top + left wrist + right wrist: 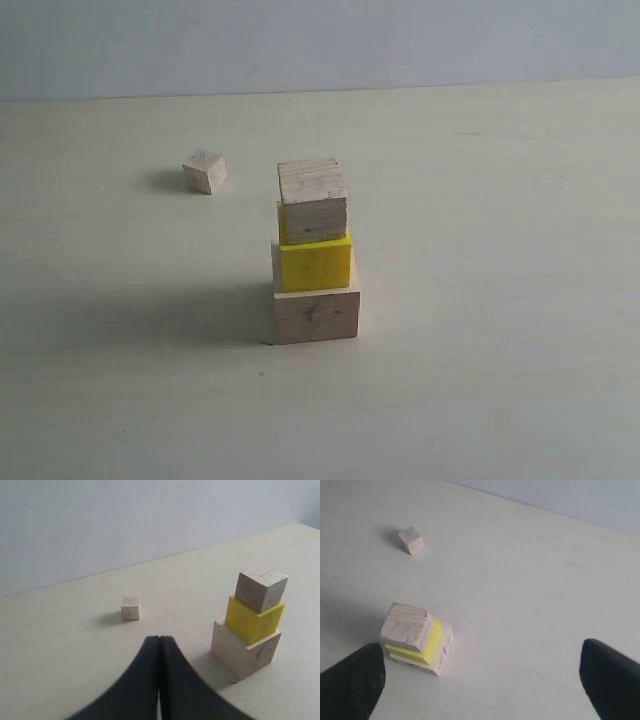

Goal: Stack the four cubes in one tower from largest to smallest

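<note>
The pale table (500,350) carries everything here. On it stands a three-cube tower, and its base is the large bare-wood cube (316,316), flat on the tabletop, with wood grain and a small dark fleck on the face toward the exterior view. On top of it sits the bright yellow cube (315,265), plain-sided and a little narrower, so a rim of the wooden base shows around it. On the yellow cube rests the medium wooden cube (313,203), its grain lines clear on top. It is not squarely lined up with the yellow one, which shows as a strip along one side in my right wrist view. The tiny wooden cube (204,171) lies alone on the table, well apart from the tower, to the left and farther back in the exterior view, turned slightly so a corner faces forward. My left pincer (159,639) is closed with nothing in it, its two dark fingers pressed together, and it points between the tiny cube and the tower. My right pincer (481,647) is spread wide and empty, above the table near the tower.
</note>
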